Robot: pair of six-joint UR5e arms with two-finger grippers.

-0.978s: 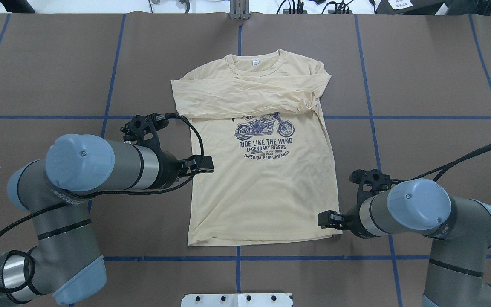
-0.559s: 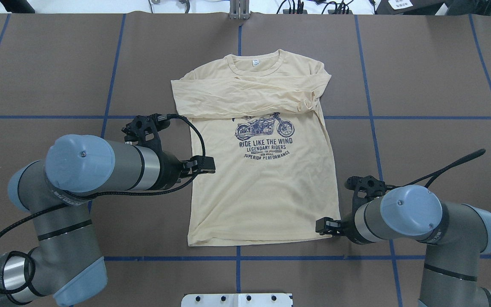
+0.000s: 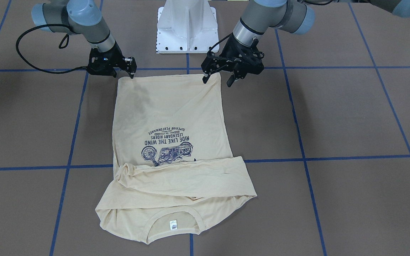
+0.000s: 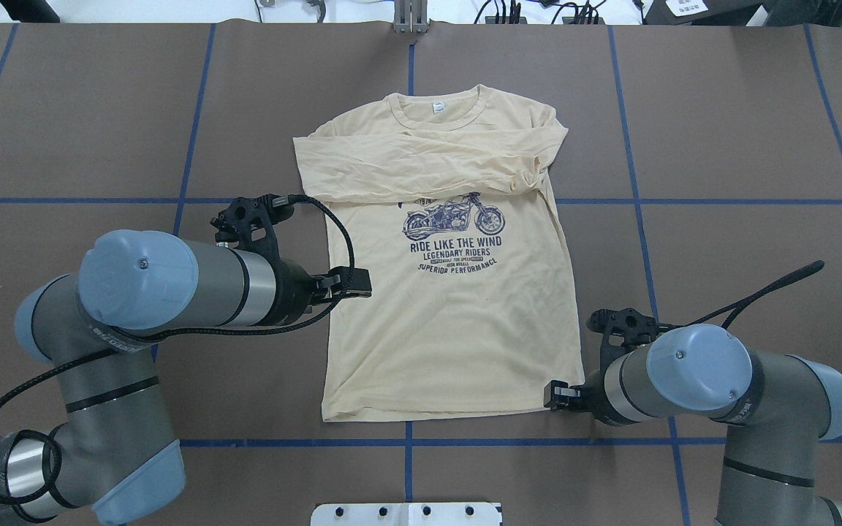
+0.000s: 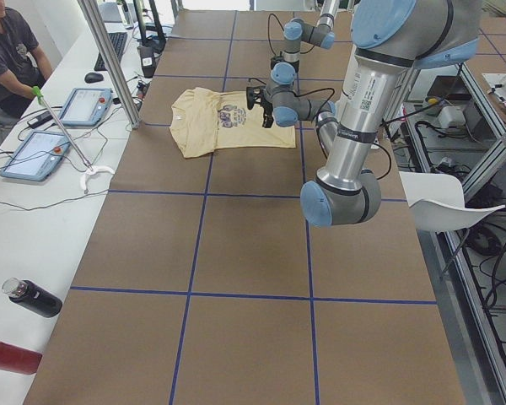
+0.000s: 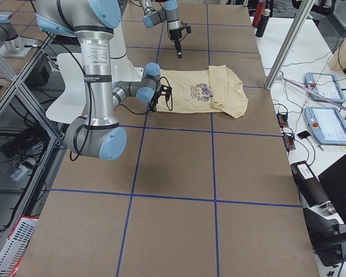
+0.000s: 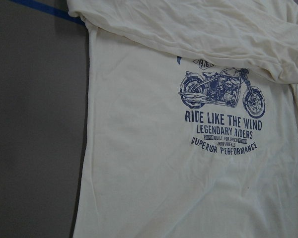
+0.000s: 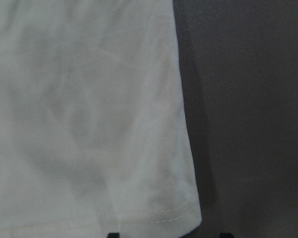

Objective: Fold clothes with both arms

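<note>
The clothes are one cream-yellow T-shirt [image 4: 450, 321] lying flat with its motorcycle print up, both sleeves folded across the chest and the neck tag [image 3: 173, 224] at the far end. My left gripper [image 4: 355, 281] hangs open above the shirt's left side edge, clear of the cloth [image 7: 188, 188], its fingers [image 3: 204, 78] spread apart. My right gripper [image 4: 554, 395] is low at the right hem corner [image 8: 186, 218]. It is open, with its fingertips [image 8: 112, 234] either side of that corner. In the front-facing view it [image 3: 124, 73] stands right at the hem.
The white pedestal base [image 3: 187, 28] stands just behind the hem. Blue tape lines [image 4: 406, 443] grid the brown table. A person [image 5: 8, 59] sits at a side bench with tablets [image 5: 34, 156]; bottles [image 5: 29, 297] lie at the near end.
My right gripper has moved back toward the robot and down to the shirt's right hem corner. My left gripper has drifted slightly right over the shirt's edge. The shirt has not moved.
</note>
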